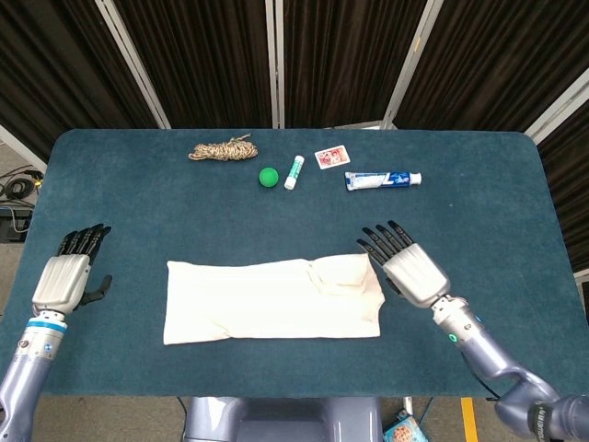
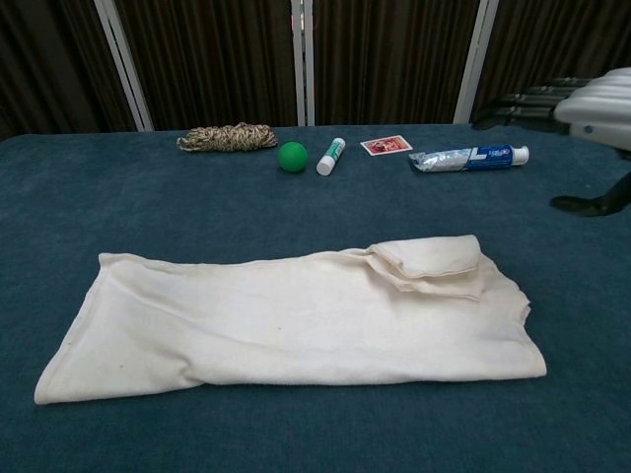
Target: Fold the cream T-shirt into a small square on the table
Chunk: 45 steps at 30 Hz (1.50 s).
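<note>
**Shirt folded to a long strip, square not yet made**

The cream T-shirt (image 1: pixel 272 299) lay flat at the middle of the blue surface (image 1: pixel 479 212) as a long rectangle, with a sleeve tucked over at its right end. It needed further folds across its length. The right hand (image 1: pixel 409 270) hovered just beside that end, fingers apart and empty. The left hand (image 1: pixel 63 279) waited well apart, fingers apart too. No containers were visible.

T-shirt (image 1: pixel 271 299) mid-table, rope (image 1: pixel 223 148), ball (image 1: pixel 268 177), probably toothpaste (image 1: pixel 383 180) behind.
</note>
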Motion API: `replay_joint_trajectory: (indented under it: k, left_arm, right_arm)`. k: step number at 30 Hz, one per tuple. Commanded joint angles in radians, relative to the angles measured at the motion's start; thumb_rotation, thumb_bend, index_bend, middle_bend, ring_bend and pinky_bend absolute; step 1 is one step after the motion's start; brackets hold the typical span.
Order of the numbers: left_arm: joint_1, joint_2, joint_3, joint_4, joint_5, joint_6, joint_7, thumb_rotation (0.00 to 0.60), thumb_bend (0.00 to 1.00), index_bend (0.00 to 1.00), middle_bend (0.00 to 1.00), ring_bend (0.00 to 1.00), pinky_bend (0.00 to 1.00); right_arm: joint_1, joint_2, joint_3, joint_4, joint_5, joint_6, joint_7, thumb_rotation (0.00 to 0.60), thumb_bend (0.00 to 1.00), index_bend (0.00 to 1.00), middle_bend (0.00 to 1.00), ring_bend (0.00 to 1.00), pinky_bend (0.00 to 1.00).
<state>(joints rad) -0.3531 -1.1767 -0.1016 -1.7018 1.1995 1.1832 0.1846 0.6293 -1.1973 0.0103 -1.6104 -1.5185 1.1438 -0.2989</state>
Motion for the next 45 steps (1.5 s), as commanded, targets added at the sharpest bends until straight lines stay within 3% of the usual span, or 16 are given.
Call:
replay_joint_trajectory:
  k: [1,3,7,12,17,23,30,45]
  left_arm:
    - [-0.015,-0.006,0.024,0.049,0.054,-0.037,-0.037,0.6,0.39,0.0,0.0,0.0,0.0]
    - [-0.029,-0.038,0.05,0.12,0.13,-0.058,-0.078,0.6,0.3,0.0,0.0,0.0,0.0]
    - [-0.049,-0.083,0.082,0.23,0.26,-0.05,-0.172,0.6,0.29,0.0,0.0,0.0,0.0]
    - [-0.096,-0.141,0.135,0.375,0.427,-0.044,-0.294,0.6,0.3,0.19,0.0,0.0,0.0]
    - [-0.16,-0.186,0.187,0.511,0.542,-0.071,-0.371,0.6,0.3,0.3,0.0,0.0,0.0]
    - [-0.194,-0.229,0.213,0.643,0.61,-0.037,-0.413,0.6,0.3,0.37,0.0,0.0,0.0]
    - [-0.231,-0.324,0.272,0.882,0.719,0.061,-0.5,0.6,0.3,0.46,0.0,0.0,0.0]
    - [-0.276,-0.447,0.343,1.14,0.779,0.128,-0.548,0.6,0.3,0.45,0.0,0.0,0.0]
  right_arm:
    - [-0.069,0.049,-0.013,-0.01,-0.02,0.086,0.035,0.6,0.1,0.0,0.0,0.0,0.0]
    - [-0.129,0.062,-0.011,0.006,-0.001,0.163,0.078,0.6,0.02,0.0,0.0,0.0,0.0]
    - [-0.193,0.037,-0.005,0.044,0.014,0.242,0.111,0.6,0.0,0.0,0.0,0.0,0.0]
    - [-0.268,-0.024,0.013,0.078,0.056,0.317,0.171,0.6,0.0,0.0,0.0,0.0,0.0]
    - [-0.305,-0.056,0.032,0.073,0.078,0.349,0.158,0.6,0.0,0.0,0.0,0.0,0.0]
    - [-0.33,-0.074,0.051,0.064,0.082,0.376,0.151,0.6,0.0,0.0,0.0,0.0,0.0]
    - [-0.342,-0.083,0.069,0.086,0.062,0.381,0.161,0.6,0.0,0.0,0.0,0.0,0.0]
    - [-0.357,-0.082,0.099,0.099,0.058,0.371,0.179,0.6,0.0,0.0,0.0,0.0,0.0]
